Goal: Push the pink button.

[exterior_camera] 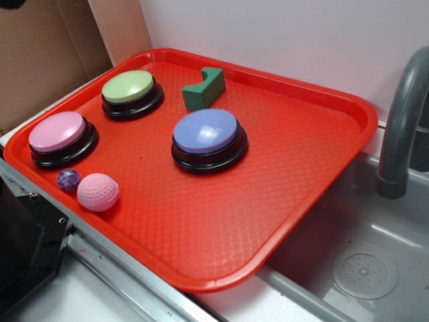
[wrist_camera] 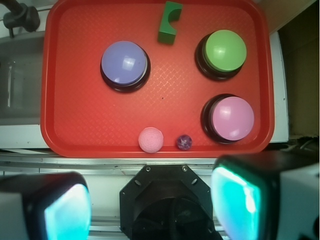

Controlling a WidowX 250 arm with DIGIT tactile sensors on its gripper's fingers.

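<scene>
The pink button [exterior_camera: 57, 131] [wrist_camera: 232, 118], a domed pink top on a black base, sits at the left side of the red tray [exterior_camera: 221, 221] [wrist_camera: 75, 125]. My gripper [wrist_camera: 152, 207] is open, high above and short of the tray's near edge, with nothing between its teal pads [wrist_camera: 65, 212]. It does not show in the exterior view. In the wrist view the pink button lies up and to the right of the gripper, well apart from it.
A green button [exterior_camera: 128, 86] [wrist_camera: 225, 50], a blue-purple button [exterior_camera: 205, 131] [wrist_camera: 124, 63], a green block [exterior_camera: 204, 90] [wrist_camera: 169, 23], a pink dimpled ball [exterior_camera: 98, 192] [wrist_camera: 150, 139] and a small purple ball [exterior_camera: 68, 179] [wrist_camera: 184, 142] share the tray. A grey sink with faucet [exterior_camera: 402, 127] lies right. The black robot base [wrist_camera: 165, 200] is below.
</scene>
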